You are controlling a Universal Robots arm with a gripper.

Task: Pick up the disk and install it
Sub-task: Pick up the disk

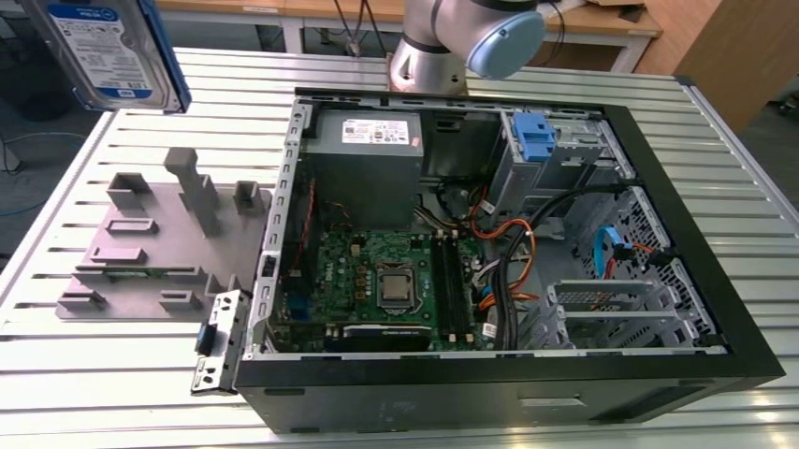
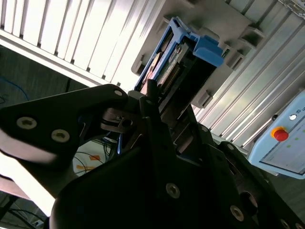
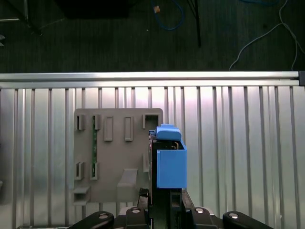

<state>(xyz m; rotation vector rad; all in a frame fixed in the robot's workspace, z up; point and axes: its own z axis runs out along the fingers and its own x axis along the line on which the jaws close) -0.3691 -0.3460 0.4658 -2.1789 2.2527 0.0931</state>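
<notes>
The disk (image 1: 107, 51) hangs high in the air at the exterior view's upper left, above the slatted table, its white-and-blue label facing the camera and a blue rail along its edge. In both wrist views I see it edge-on. The blue carrier (image 3: 170, 164) juts out from between the dark fingers of my gripper (image 3: 164, 202). In the second wrist view the disk (image 2: 183, 55) is clamped in the gripper (image 2: 157, 107), so the gripper is shut on the disk. The grey fixture plate (image 3: 119, 152) lies directly below it.
An open black computer case (image 1: 699, 309) lies on the table at the exterior view's right. It holds a motherboard (image 1: 374, 281), a grey power supply (image 1: 369, 140) and a drive bay with a blue bracket (image 1: 534, 140). The grey fixture (image 1: 163, 243) has upright posts. A small metal bracket (image 1: 215, 346) lies by the case.
</notes>
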